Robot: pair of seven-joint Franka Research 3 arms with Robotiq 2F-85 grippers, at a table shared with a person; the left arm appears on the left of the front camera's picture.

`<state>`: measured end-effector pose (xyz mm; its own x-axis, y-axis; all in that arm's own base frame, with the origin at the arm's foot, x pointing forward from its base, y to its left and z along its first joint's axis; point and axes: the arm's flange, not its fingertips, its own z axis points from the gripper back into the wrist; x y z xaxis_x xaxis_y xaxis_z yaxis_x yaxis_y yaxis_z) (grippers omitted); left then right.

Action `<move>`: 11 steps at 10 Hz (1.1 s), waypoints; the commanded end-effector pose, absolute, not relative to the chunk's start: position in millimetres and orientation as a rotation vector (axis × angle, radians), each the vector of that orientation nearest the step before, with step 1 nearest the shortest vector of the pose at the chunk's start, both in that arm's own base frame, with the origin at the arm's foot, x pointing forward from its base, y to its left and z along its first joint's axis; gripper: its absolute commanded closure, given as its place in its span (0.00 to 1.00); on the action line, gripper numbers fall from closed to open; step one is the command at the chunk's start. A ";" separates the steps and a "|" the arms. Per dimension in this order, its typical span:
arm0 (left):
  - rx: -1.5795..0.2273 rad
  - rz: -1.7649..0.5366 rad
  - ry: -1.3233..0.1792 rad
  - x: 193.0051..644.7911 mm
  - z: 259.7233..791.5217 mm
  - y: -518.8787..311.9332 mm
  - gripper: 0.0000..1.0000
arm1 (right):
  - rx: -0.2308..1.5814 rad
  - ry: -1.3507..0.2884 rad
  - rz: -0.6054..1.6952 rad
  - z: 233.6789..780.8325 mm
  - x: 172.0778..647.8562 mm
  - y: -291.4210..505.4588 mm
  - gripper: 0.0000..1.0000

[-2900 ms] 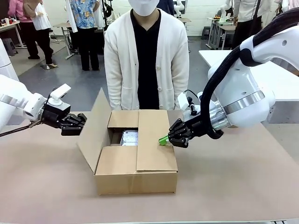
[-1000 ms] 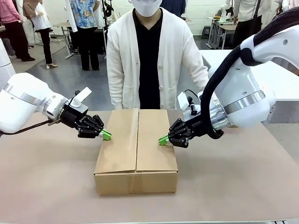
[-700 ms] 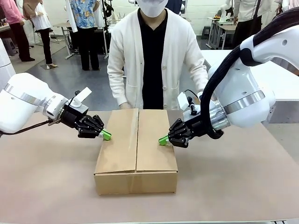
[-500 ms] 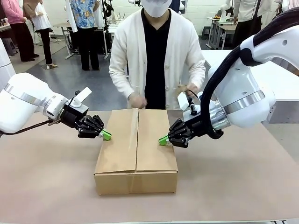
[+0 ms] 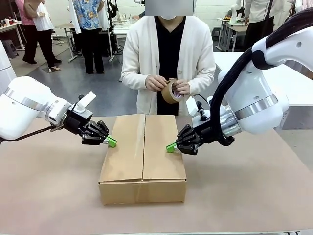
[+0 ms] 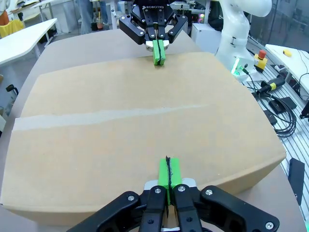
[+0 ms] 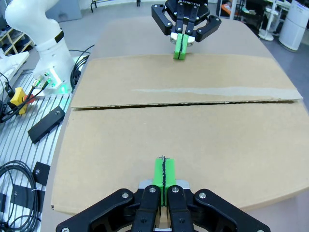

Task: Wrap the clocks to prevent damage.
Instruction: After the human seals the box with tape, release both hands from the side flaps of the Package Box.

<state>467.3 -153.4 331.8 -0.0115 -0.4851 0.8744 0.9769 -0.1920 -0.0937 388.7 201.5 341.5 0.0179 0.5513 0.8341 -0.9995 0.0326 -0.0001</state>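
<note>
A plain brown cardboard box [image 5: 143, 156] sits mid-table [image 5: 49, 196]. Its two top flaps are folded flat and meet along a seam running front to back. The left gripper [image 5: 111, 142], clenched on nothing, sets its green tips on the left flap's outer edge. The right gripper [image 5: 170, 147], also clenched empty, does the same on the right flap. Behind the box, a person's hands [image 5: 155, 83] hold a roll of brown tape [image 5: 167, 94].

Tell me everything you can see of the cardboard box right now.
The cardboard box is plain brown and sits flat on the table. Both top flaps are folded down and meet at an untaped centre seam; one flap carries a pale strip mark. The shut left claw rests on its left top edge, the shut right claw on its right.
</note>
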 end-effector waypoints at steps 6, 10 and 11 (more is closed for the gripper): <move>-0.983 -1.518 -0.697 466.8 325.6 -153.1 1.00 | 0.751 -0.767 1.398 336.3 388.4 202.0 0.99; -0.983 -1.518 -0.697 466.8 325.6 -153.1 1.00 | 0.751 -0.767 1.398 336.3 388.4 202.0 0.99; -0.983 -1.518 -0.697 466.8 325.6 -153.1 1.00 | 0.751 -0.767 1.398 336.3 388.4 202.0 0.99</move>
<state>467.3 -153.4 331.8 -0.0115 -0.4850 0.8744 0.9769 -0.1921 -0.0937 388.7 201.5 341.5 0.0179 0.5513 0.8341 -0.9995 0.0326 -0.0001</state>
